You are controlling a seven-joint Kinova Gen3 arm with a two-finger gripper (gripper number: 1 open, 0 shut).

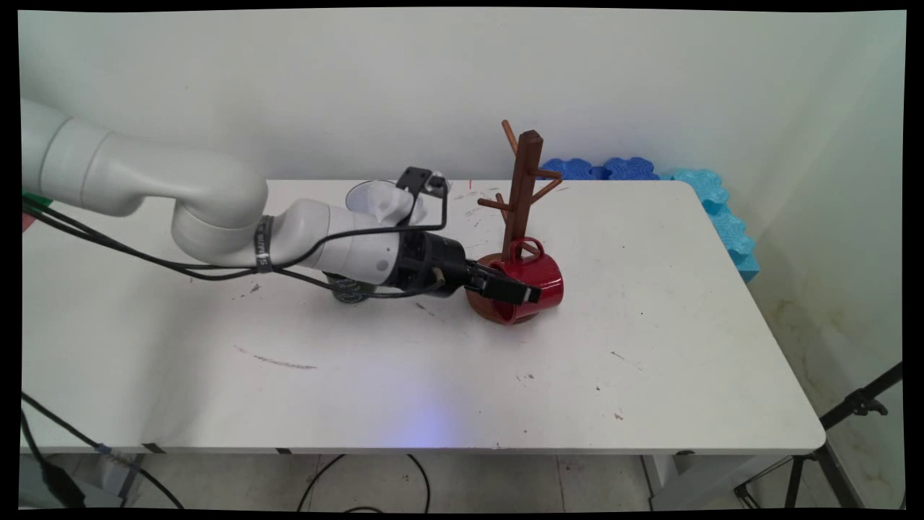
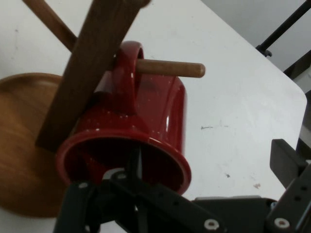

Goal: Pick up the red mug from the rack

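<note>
Hand view: your gripper (image 2: pixel 133 170) pinches the red mug's (image 2: pixel 146 116) rim, one finger inside. The mug's handle is threaded on a peg of the wooden tree (image 1: pixel 521 195); you have not let go.

Soft even light, faint shadows

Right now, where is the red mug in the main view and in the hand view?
Main view: the red mug is just right of centre, its handle hooked on a low peg of the wooden mug tree, with the gripper at its rim.
Hand view: the red mug fills the centre, mouth toward the camera.
Shared landmark: the mug tree's dark post.
</note>
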